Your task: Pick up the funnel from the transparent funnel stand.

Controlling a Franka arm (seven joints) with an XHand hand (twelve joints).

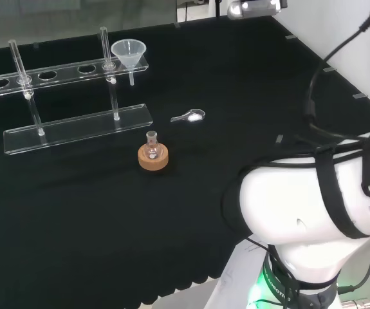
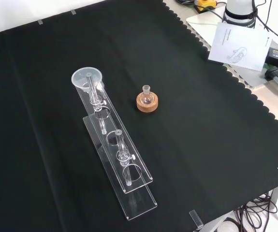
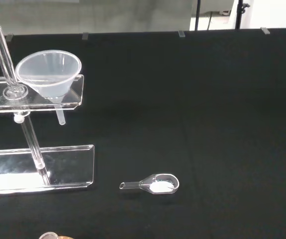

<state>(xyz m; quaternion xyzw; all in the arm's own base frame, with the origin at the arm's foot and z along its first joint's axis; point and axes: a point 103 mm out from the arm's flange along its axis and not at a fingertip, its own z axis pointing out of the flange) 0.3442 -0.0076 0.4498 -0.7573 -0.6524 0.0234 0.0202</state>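
Approach step, judged: the funnel (image 1: 128, 52) sits untouched in the end hole of the transparent funnel stand (image 1: 75, 125). The hand's state cannot be told. Next, reach over the funnel's rim and lift straight up.

One clear plastic funnel (image 1: 128, 52); one transparent acrylic funnel stand (image 1: 75, 125) with two upright clear rods; one small round glass flask (image 1: 152, 146); one cork ring (image 1: 153, 158); one small clear glass scoop (image 1: 190, 116) holding white powder.
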